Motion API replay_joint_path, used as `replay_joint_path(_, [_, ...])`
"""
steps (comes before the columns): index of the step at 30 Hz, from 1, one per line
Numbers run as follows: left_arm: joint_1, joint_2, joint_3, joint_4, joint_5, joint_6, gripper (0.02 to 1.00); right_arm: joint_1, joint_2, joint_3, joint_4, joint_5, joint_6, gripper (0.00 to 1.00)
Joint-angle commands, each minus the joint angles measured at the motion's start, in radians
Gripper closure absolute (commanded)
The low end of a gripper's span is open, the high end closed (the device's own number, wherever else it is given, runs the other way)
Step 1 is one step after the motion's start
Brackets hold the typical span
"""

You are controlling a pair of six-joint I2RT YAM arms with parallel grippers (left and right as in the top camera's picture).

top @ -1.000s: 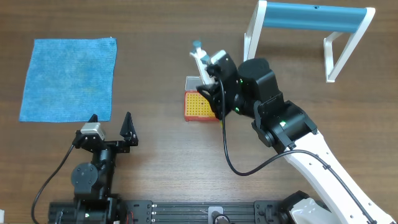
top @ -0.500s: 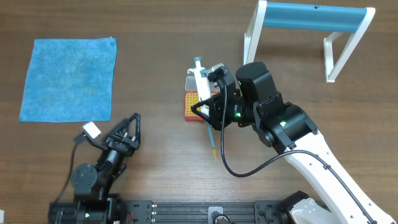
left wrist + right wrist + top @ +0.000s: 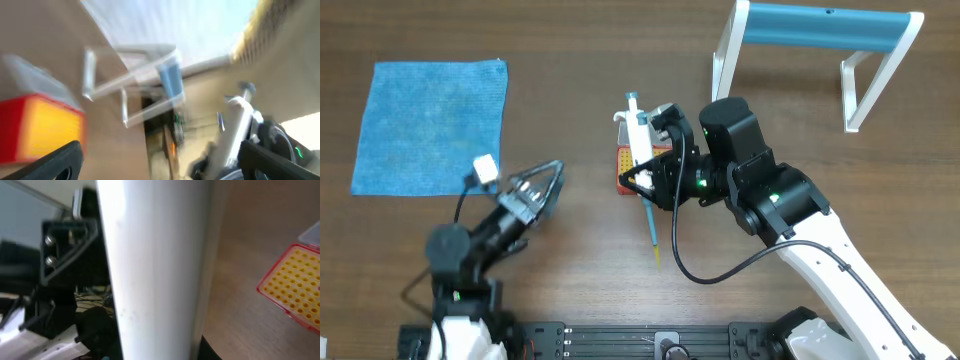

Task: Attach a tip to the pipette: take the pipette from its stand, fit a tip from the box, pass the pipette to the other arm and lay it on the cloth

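My right gripper (image 3: pixel 658 160) is shut on the white pipette (image 3: pixel 638 128), holding it tilted above the table. The pipette's blue shaft ends in a yellowish tip (image 3: pixel 655 250) that points toward the front edge. In the right wrist view the pipette body (image 3: pixel 155 265) stands between the fingers. The red and yellow tip box (image 3: pixel 629 172) sits just beside it, partly hidden by the gripper. My left gripper (image 3: pixel 540 187) is open, raised left of the box and facing the pipette (image 3: pixel 235 130). The blue cloth (image 3: pixel 430 128) lies flat at the far left.
The pipette stand (image 3: pixel 820 27), a white frame with a blue bar, stands at the back right. A black cable hangs from the right arm (image 3: pixel 770 195) over the table's middle. Bare wood lies between the cloth and the box.
The pipette with a tip on it has tilted toward the front. My left arm has risen and swung right toward it, fingers still open.
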Motion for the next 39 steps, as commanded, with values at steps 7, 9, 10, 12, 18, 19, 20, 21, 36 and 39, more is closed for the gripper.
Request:
replay_joint_path(7, [-0.186, 0.704, 0.445, 0.451, 0.649, 0.116, 0.023, 0.001, -0.001, 0.012, 0.015, -0.034, 0.008, 0.921])
replay_joint_path(9, [-0.229, 0.739, 0.459, 0.539, 0.644, 0.116, 0.023, 0.002, -0.001, 0.012, 0.017, -0.055, 0.008, 0.921])
replay_joint_path(10, [-0.245, 0.741, 0.462, 0.573, 0.628, 0.116, 0.023, 0.001, -0.001, 0.012, 0.019, -0.080, 0.008, 0.921])
replay_joint_path(12, [-0.248, 0.741, 0.463, 0.627, 0.611, 0.116, 0.023, 0.002, -0.001, 0.012, 0.021, -0.115, 0.008, 0.921])
replay_joint_path(18, [-0.246, 0.741, 0.463, 0.638, 0.570, 0.153, 0.023, 0.002, -0.001, 0.012, 0.021, -0.155, 0.008, 0.921])
replay_joint_path(19, [-0.246, 0.741, 0.463, 0.638, 0.547, 0.172, 0.023, 0.002, -0.001, 0.012, 0.021, -0.158, 0.008, 0.921])
replay_joint_path(20, [-0.246, 0.741, 0.463, 0.637, 0.526, 0.187, 0.023, 0.001, -0.001, 0.012, 0.021, -0.163, 0.008, 0.919])
replay_joint_path(21, [-0.246, 0.741, 0.463, 0.647, 0.498, 0.188, 0.023, 0.001, -0.001, 0.012, 0.021, -0.164, 0.008, 0.921])
replay_joint_path(36, [-0.248, 0.741, 0.466, 0.771, 0.386, 0.105, 0.610, 0.001, -0.001, 0.012, 0.021, -0.164, 0.008, 0.921])
replay_joint_path(39, [-0.248, 0.741, 0.466, 0.771, 0.389, 0.077, 0.709, 0.001, -0.001, 0.012, 0.021, -0.164, 0.008, 0.919])
